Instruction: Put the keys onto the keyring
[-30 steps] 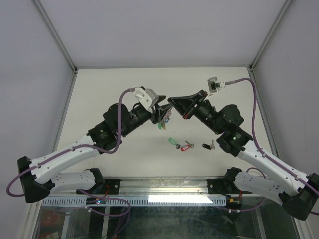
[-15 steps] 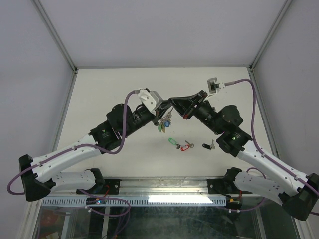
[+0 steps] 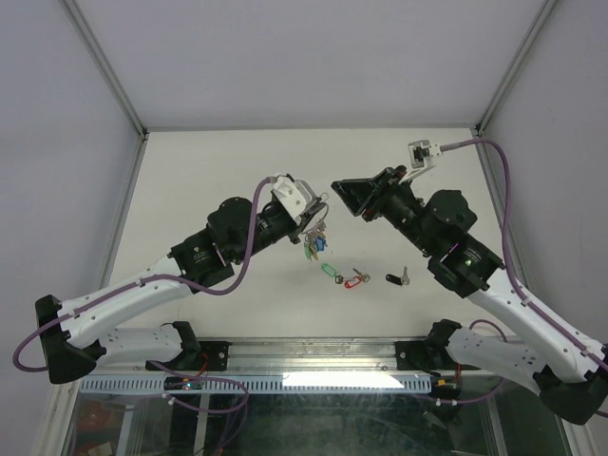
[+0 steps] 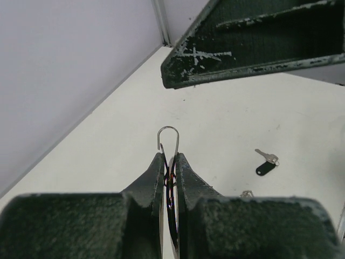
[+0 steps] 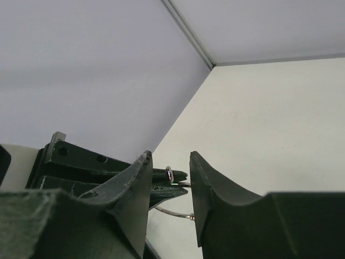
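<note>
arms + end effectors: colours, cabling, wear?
Both left arm and right arm: white shells, black joints, purple cable to a white wrist camera. Dark tapered fingers on left end effector and right end effector, the right's scratched pale.

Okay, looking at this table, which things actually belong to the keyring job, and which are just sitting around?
Part of the job:
- keyring, pinched in the left gripper
- green-tagged key, red-tagged key and black-tagged key, loose on the table
- right gripper, jaws apart, holding nothing

Just there:
- purple cables on the arms
</note>
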You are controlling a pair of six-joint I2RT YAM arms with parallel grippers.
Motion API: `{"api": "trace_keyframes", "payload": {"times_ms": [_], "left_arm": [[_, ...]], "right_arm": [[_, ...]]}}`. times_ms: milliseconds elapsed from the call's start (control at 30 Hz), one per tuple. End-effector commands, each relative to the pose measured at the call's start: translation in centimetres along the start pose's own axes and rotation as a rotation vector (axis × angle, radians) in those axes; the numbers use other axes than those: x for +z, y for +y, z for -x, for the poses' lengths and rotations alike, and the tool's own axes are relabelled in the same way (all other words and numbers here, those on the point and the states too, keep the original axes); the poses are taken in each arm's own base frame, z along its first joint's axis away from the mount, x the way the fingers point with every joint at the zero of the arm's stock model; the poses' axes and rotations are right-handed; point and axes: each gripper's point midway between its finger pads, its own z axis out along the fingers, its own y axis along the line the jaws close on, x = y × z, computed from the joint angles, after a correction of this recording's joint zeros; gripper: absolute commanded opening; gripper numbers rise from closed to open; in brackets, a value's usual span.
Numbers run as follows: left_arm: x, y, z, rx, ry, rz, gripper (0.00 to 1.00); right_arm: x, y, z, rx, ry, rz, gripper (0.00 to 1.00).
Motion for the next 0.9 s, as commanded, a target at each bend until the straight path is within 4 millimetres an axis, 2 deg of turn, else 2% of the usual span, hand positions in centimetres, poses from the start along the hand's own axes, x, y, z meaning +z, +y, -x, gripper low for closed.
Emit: {"api": "trace_keyframes", "payload": {"times_ms": [0,100,433,700,867], "left_arm": [[-0.9,0.6,4.5,0.031,-0.103,0.015,0.00],[-0.8,0.3,4.7,0.043,-0.099,0.007,0.00],[-1.0,-0.2,5.1,0.046,-0.108,-0.008,0.00],[-1.0,-0.3,4.8,0.036,-0.102,-0.010,0.00],[-1.0,-0.4,4.8,0.035,-0.102,-0.011,0.00]], "right_arm": [[-0.3,-0.1,0.9,0.018,0.036,-0.069,0.34],[0.1,0.2,0.3,0.017,0.097,-0.073,0.30],[0.5,1.6,-1.0,0.021,0.223,0.027,0.33],[0.0,1.9,-0.4,0.028,0.213,0.083,0.30],[-0.3,2.0,-0.7,0.035,0.229,0.103,0.31]]}}
